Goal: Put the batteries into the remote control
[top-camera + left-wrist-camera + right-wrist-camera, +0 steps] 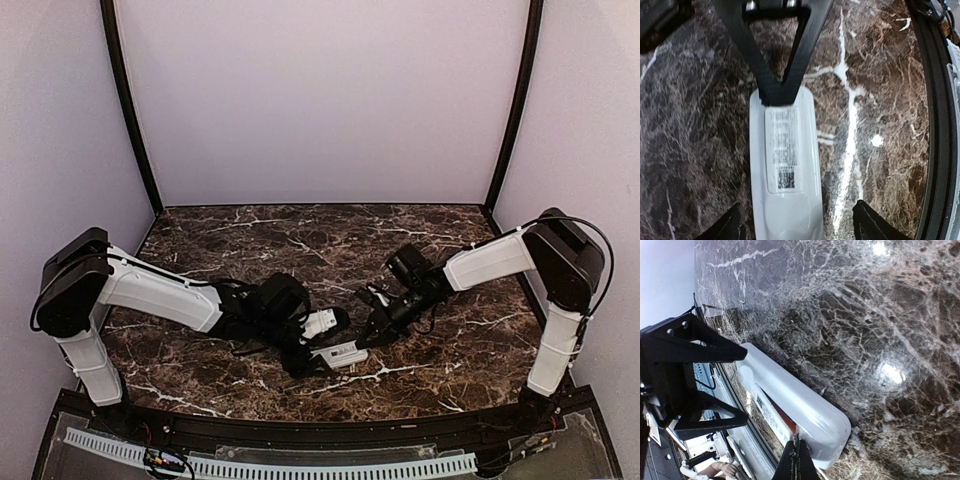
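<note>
The white remote control [785, 165] lies back-up on the marble table, label facing up; it also shows in the top view [340, 354] and the right wrist view [805, 405]. My left gripper [800, 227] is open, its fingers [731, 225] apart on either side of the remote's near end, not touching it. My right gripper [798, 462] is shut, its tip at the edge of the battery cover [771, 416], which stands slightly lifted with a red-orange strip in the gap. From the left wrist view, the right gripper [777, 96] rests on the remote's far end. No loose batteries show.
The table's black front rim [935, 150] runs close beside the remote. Both arms meet at the front middle of the marble table [320, 240]. Plain walls enclose the back and sides.
</note>
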Controlling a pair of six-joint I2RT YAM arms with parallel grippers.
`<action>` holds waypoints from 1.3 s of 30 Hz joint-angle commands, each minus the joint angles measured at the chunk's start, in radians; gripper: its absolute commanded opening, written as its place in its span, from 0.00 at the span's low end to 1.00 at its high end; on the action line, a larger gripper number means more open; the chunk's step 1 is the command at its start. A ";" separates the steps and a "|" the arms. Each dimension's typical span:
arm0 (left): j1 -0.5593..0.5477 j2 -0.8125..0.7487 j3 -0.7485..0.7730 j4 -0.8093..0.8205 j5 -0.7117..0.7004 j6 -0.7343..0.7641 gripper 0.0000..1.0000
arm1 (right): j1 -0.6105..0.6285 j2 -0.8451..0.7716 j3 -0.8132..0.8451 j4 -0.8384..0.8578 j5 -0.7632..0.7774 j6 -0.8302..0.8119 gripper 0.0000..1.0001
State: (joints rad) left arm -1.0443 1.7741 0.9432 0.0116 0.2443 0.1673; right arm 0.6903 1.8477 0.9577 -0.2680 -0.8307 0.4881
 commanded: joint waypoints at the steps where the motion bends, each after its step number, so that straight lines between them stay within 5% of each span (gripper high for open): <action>1: 0.004 -0.051 0.046 0.043 0.061 -0.014 0.69 | 0.015 0.018 0.016 -0.032 0.056 -0.023 0.00; 15: 0.004 0.127 0.161 0.119 0.125 -0.031 0.01 | 0.015 0.014 0.012 -0.027 0.058 -0.025 0.00; 39: 0.004 0.179 0.139 -0.056 0.051 0.007 0.00 | 0.024 -0.022 0.047 -0.069 0.084 -0.029 0.03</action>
State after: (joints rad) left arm -1.0416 1.9282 1.0924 0.1104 0.3275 0.1524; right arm 0.6998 1.8458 0.9783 -0.3069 -0.8021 0.4747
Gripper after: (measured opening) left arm 0.005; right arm 0.024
